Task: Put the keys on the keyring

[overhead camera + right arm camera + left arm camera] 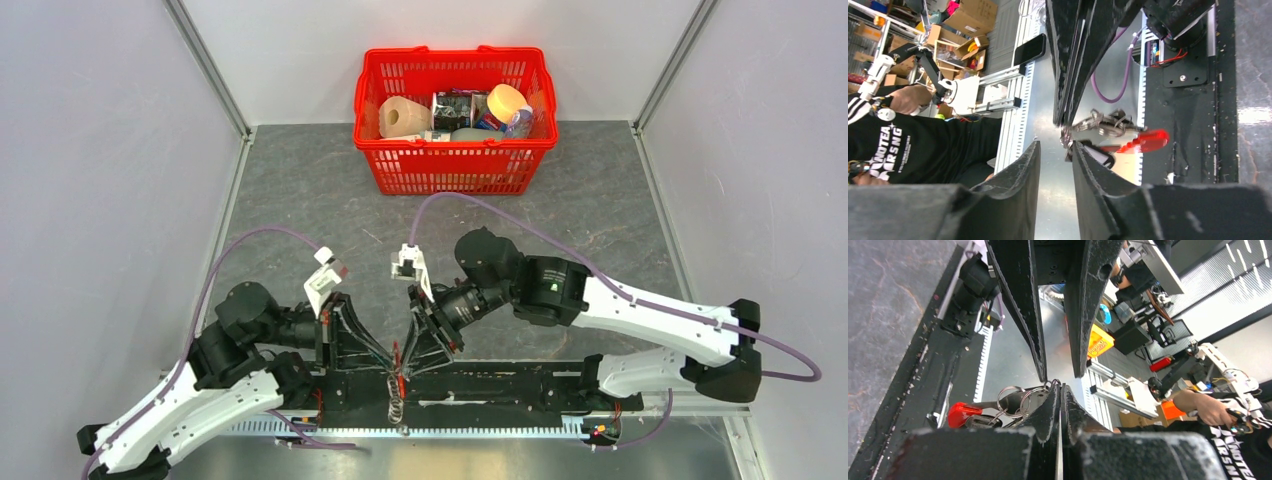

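Left claw (1060, 389) clamped shut on keyring (1110, 126), bunch trailing toward near edge. Right claw (1056, 146) part-open, tips meeting it; dark key (1096, 155) just beside.

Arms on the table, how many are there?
2: the left arm at the near left, the right arm at the near right, both reaching toward the middle. None seems hidden.

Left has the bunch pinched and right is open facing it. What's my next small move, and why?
Probably open the right gripper a touch more and draw it back, leaving the keyring in the left gripper. The left fingers are shut on its rings. The right fingers stand apart with nothing between them, their tips just short of the rings. The left grip alone would likely hold the bunch.
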{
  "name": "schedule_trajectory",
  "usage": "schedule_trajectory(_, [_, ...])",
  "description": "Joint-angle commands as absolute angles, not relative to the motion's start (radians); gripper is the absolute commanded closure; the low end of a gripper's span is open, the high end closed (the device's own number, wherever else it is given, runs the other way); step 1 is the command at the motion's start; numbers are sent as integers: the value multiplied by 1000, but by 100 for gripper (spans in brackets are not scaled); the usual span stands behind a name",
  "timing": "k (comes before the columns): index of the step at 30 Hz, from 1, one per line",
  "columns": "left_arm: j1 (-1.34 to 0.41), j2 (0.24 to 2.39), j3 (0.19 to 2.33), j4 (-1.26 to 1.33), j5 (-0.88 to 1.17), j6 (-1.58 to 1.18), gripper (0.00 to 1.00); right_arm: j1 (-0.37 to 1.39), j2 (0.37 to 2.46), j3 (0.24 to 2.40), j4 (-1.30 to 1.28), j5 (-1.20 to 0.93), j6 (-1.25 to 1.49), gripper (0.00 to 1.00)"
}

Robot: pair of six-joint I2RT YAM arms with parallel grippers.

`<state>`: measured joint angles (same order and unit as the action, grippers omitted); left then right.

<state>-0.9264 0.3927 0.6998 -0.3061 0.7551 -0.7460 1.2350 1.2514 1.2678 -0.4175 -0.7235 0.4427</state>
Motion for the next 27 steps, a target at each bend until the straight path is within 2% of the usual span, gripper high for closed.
schedule_trajectory(1, [-925,330,732,-273,671,-710,98,1241,1148,1253,-350,-661,470,60])
schedule_trajectory(5, [-925,280,738,-252,621,-704,98,1241,1082,1255,-350,-581,476,53])
schedule_trajectory(11, [-925,232,720,-133,599,-724,98,1241,1079,1295,-362,-508,428,53])
schedule_trajectory(18, [-925,212,702,47,611,-747,98,1240,1175,1432,-404,-556,390,51])
schedule_trajectory(27, [-925,257,704,162,623,-759,98,1241,1209,1473,-352,-637,346,51])
